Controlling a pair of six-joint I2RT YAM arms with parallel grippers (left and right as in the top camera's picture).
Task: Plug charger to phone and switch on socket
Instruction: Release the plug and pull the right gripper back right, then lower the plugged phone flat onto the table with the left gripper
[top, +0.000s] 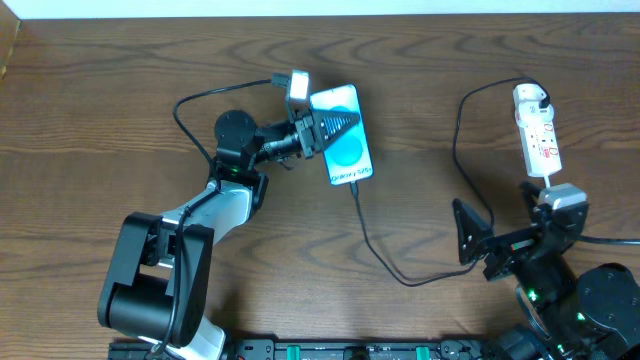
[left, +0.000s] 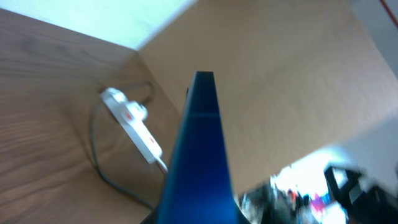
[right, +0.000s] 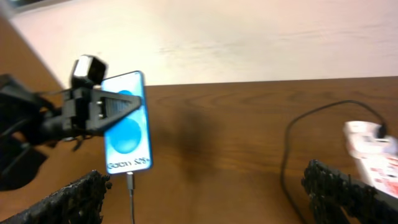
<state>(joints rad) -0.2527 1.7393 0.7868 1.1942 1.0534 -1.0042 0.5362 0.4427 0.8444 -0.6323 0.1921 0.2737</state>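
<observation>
The phone (top: 350, 155), with its blue screen, is held up off the table by my left gripper (top: 330, 127), which is shut on it. It also shows in the right wrist view (right: 127, 134) and edge-on in the left wrist view (left: 199, 155). The black charger cable (top: 375, 250) runs from the phone's lower edge, where its plug tip (right: 129, 180) meets the phone, across the table to the far end of the white socket (top: 537, 130). My right gripper (top: 505, 240) is open and empty, below the socket and apart from it.
The socket's thick white cord leaves its near end towards my right arm. The left arm's own black cable (top: 200, 100) loops behind the left gripper. A pale wall lies beyond the table's far edge (right: 249, 83).
</observation>
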